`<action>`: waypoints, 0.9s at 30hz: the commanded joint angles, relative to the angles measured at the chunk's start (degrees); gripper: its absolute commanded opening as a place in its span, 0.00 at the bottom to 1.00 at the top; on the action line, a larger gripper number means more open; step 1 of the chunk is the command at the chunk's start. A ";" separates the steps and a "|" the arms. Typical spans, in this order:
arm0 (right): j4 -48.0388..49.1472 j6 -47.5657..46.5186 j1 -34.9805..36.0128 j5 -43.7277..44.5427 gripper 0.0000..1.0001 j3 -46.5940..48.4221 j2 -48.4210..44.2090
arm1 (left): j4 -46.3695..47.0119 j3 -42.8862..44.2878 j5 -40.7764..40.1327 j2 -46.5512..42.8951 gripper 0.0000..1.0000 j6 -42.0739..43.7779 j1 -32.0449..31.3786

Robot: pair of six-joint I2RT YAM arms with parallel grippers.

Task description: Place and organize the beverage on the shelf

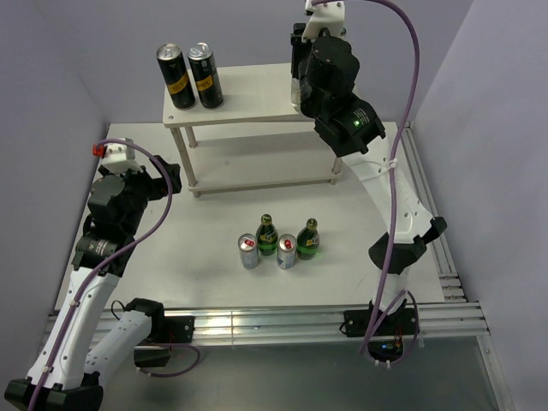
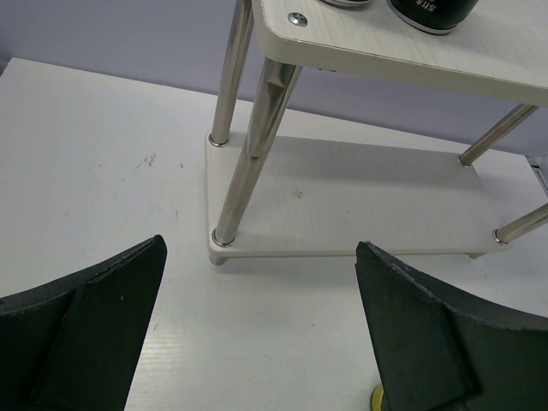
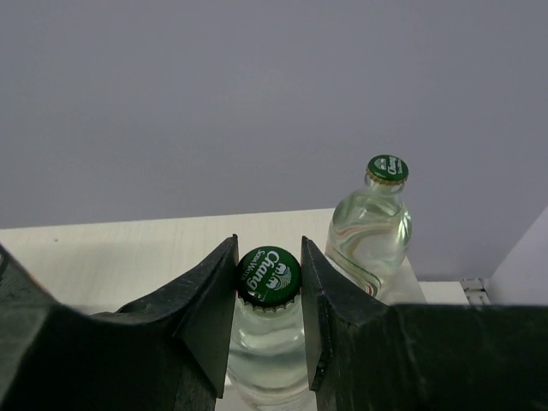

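Bottle [image 3: 267,330] gripped by right tool [image 3: 269,257] — seemingly still being shelved.

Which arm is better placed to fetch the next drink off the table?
Probably left: the left hand is open and empty, raised beside the shelf; the right hand is shut on a clear bottle not yet set down on the top board, far from the silver cans and green bottles.

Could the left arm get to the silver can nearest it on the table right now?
Probably yes. The left gripper is open and empty, and bare table lies between it and that silver can. The green bottles stand behind the can, not in the way.
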 commanded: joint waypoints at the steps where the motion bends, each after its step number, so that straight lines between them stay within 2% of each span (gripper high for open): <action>1: 11.50 -0.06 -1.74 -3.50 0.00 4.80 -0.95 | 1.53 -0.19 0.53 0.11 0.99 0.77 0.03; 16: 14.22 3.28 -7.37 -7.90 0.00 2.96 2.30 | 1.18 -0.11 0.71 1.69 0.99 0.77 0.03; 27: 14.58 5.74 -9.31 -9.48 0.00 -2.06 2.47 | 1.09 -0.02 0.36 2.04 0.99 0.86 0.03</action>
